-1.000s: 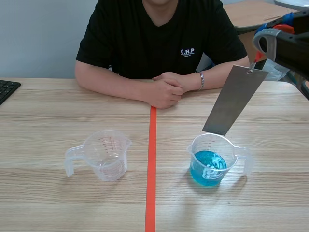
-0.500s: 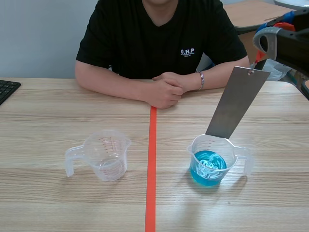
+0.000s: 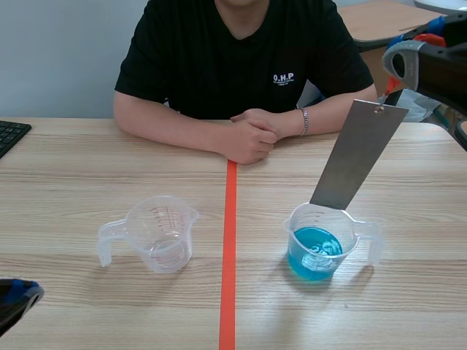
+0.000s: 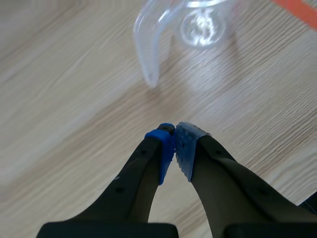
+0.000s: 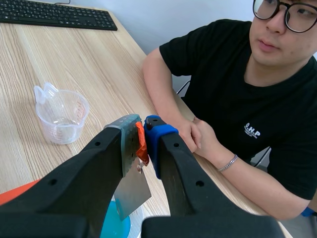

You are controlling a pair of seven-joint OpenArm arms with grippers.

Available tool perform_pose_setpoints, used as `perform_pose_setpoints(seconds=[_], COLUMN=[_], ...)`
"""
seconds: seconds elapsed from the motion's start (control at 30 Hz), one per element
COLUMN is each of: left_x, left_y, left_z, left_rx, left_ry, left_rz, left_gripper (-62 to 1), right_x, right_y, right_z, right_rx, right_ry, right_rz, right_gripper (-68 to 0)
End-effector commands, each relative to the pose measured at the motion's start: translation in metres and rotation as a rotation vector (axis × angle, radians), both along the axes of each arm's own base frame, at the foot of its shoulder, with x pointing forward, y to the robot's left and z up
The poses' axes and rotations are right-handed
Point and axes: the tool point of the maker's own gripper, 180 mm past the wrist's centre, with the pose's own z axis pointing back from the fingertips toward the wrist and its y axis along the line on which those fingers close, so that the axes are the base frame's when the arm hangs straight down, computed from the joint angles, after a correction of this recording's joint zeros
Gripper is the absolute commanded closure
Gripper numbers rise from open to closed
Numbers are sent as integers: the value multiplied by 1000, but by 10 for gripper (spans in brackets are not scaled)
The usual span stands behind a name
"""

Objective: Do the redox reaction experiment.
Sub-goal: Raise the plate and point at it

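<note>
Metal strip (image 3: 357, 154) hangs tilted from the right gripper (image 5: 143, 125), whose fingers are clamped on an orange piece (image 5: 141, 145) from which its top end hangs, below the pads; the strip's lower end is at the far rim of the measuring cup of blue liquid (image 3: 321, 244), and whether it touches the liquid cannot be told; this cup stands on the table (image 3: 73, 182) just right of the orange tape line (image 3: 229, 248), handle pointing right; the empty measuring cup (image 3: 162, 233) stands left of the line, handle pointing left; the left gripper (image 4: 174, 133) is low over the table near that handle, its pads pressed together on nothing; a person (image 3: 244, 58) sits across the table with clasped hands (image 3: 252, 136) resting at the far end of the line; a keyboard (image 3: 11, 135) lies at the table's far left edge.
</note>
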Motion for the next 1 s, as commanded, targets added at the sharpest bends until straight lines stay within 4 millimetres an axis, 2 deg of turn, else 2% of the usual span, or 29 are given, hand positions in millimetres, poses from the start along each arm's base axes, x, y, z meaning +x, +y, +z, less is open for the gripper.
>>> perform_pose_setpoints(seconds=[0.0, 0.2, 0.53, 0.97], left_x=[10, 22, 43, 68], left_y=[-14, -57, -127, -184], left_z=[14, 37, 62, 42], left_rx=[-38, -147, -267, -296], left_ry=[-42, -78, -174, -204], left_rz=[-48, -225, -390, -451], left_gripper=[-46, -46, -46, -46], right_x=[-1, -1, -1, -1], right_y=[2, 2, 2, 2], right_z=[10, 10, 11, 11], right_rx=[7, 7, 8, 7], right_ry=[-31, -31, -32, -32], right_rz=[20, 20, 21, 21], right_gripper=[-15, -15, -15, -15])
